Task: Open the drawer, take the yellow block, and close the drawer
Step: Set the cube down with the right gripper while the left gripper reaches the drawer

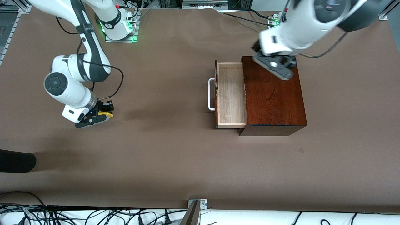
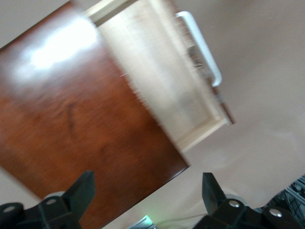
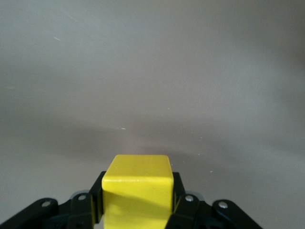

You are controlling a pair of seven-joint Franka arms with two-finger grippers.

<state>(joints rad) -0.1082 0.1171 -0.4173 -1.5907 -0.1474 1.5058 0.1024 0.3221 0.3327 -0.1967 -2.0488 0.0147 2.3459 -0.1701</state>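
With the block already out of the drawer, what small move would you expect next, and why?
Probably the left end effector, open above the wooden box, moves toward the white handle to push the drawer shut. The drawer stands open with nothing in it, and the right end effector grips the yellow block above the table toward the right arm's end.

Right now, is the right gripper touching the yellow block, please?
Touching: the right wrist view shows the right gripper with fingers pressed against both sides of the yellow block.

Even overhead light; glare on wooden box (image 2: 62,52) top; left wrist view motion-blurred.
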